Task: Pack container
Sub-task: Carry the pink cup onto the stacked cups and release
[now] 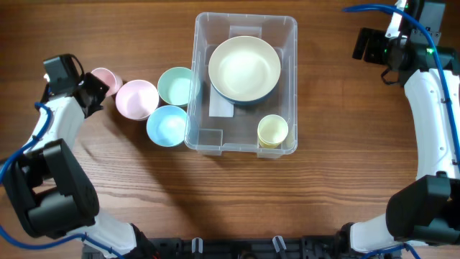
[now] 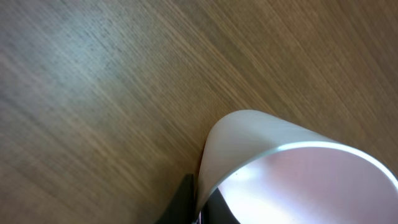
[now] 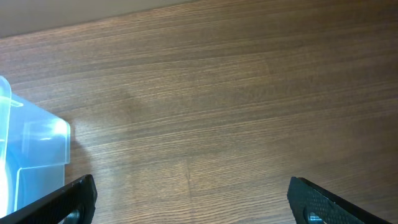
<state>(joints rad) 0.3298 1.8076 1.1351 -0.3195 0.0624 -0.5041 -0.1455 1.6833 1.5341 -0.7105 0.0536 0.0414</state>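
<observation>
A small pink cup (image 1: 107, 79) is pinched by the left gripper (image 1: 93, 90) at nine o'clock; the right gripper (image 3: 191, 202) is spread open at two o'clock, the container (image 1: 289, 29) at centre.

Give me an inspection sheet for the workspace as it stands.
Surface: wooden table, no spills seen.
Job's things: clear container mid-table, holding a large bowl and a yellow cup. Green bowl, pink bowl, blue bowl and pink cup wait to its left.
Clutter: nothing seen.
Grippers: left gripper shut on the pink cup's wall; right gripper open over bare table.
Cables: blue cables along both arms.
Surroundings: black rail at the near edge.
</observation>
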